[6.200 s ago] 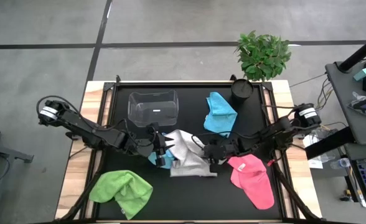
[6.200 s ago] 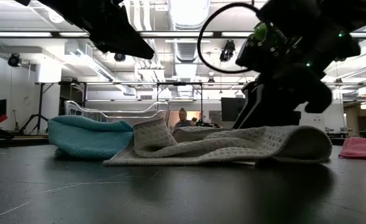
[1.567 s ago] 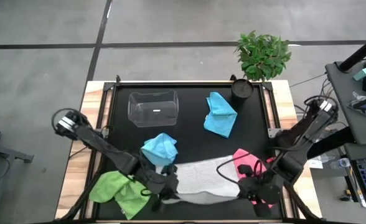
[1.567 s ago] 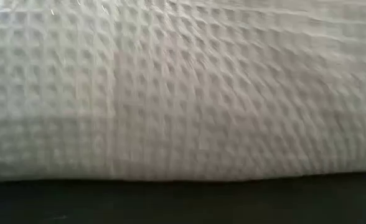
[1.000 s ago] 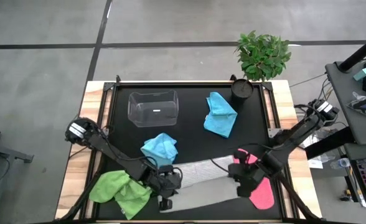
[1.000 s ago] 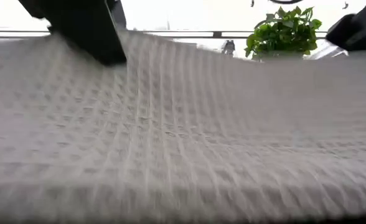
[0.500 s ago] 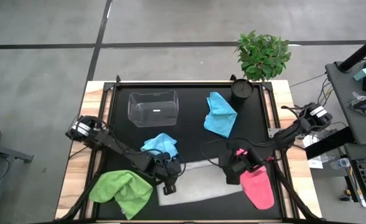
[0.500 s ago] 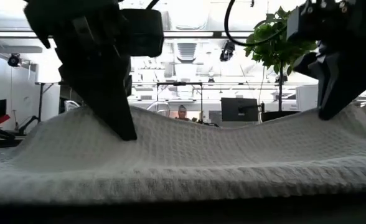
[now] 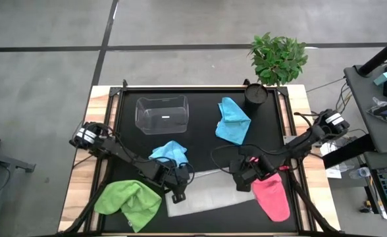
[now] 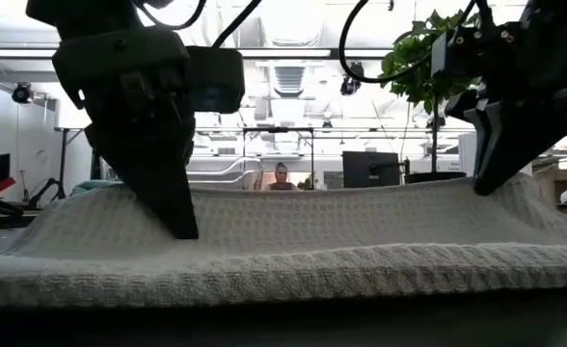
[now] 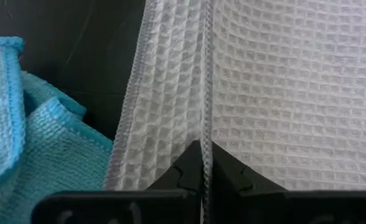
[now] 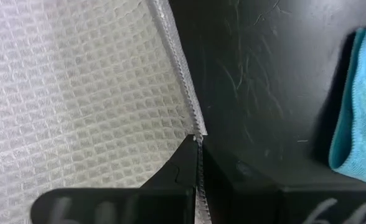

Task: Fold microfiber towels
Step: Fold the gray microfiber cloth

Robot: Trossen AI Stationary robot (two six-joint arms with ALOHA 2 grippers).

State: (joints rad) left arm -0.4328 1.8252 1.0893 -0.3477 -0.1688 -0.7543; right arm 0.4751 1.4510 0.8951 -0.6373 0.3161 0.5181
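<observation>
Near the front edge of the bench (image 9: 114, 118), midway along: the pale grey-white towel (image 9: 210, 194) lies spread, both claws on it. Left claw (image 9: 178, 193) clenched on the towel's back hem, near its left end; right claw (image 9: 243, 182) clenched on the same hem, near its right end. Wrist views show each pair of fingers pinched tight on a stitched edge.

Step in hand, as I judge it: a fold of this towel, the held edge raised slightly off the mat in the low view. Next move calls for carrying that edge over to meet the opposite edge, both claws level, then letting go. Which edge is meant to land where I cannot tell.

Other towels: a blue towel (image 9: 169, 153) just behind the left claw; a second blue one (image 9: 233, 121) toward the back right; the pink towel (image 9: 272, 197) beside the right claw; the green towel (image 9: 129, 203) at the front left corner. All crumpled.

Surface: black mat on a wood-edged bench, clear tub (image 9: 162, 113) at back left, dark cup (image 9: 255, 94) and potted plant (image 9: 278, 58) at back right. Room: grey floor, workshop with monitors beyond.
</observation>
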